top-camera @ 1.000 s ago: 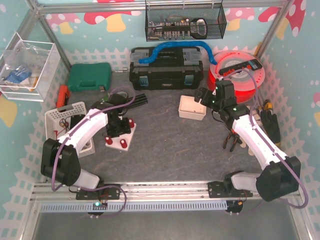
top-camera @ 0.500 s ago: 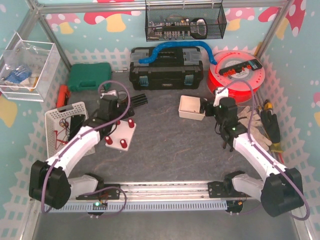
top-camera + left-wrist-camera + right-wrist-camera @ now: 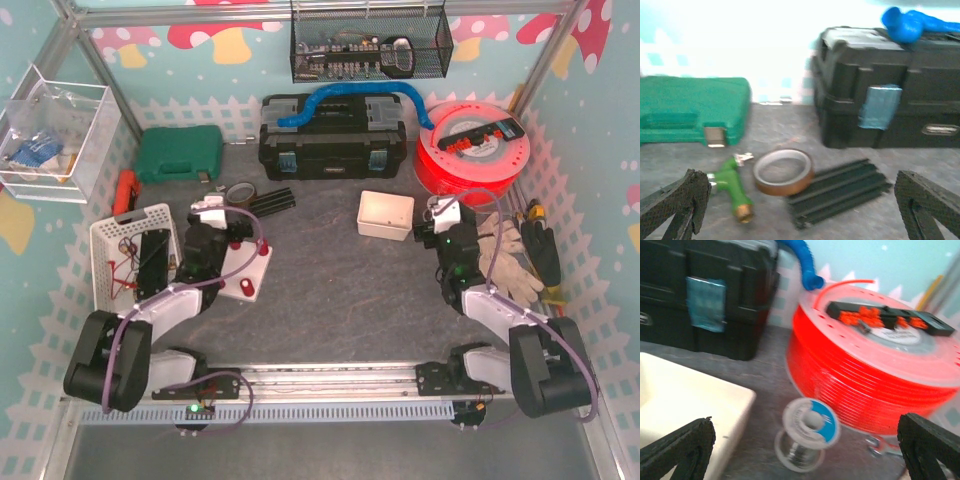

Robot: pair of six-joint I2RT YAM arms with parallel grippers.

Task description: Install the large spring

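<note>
Jaws of left gripper [image 3: 801,207] and right gripper [image 3: 807,450] spread wide, holding nothing. Whereabouts of large spring not discernible; white square plate with red cylindrical pegs [image 3: 247,272] lies near left gripper. Likely step: between grasps; next move requires locating spring.

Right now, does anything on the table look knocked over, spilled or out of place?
Nothing looks spilled or broken. The white plate with red pegs sits skewed to the table edge, which may be normal. The left tool and right tool are open and empty.
</note>
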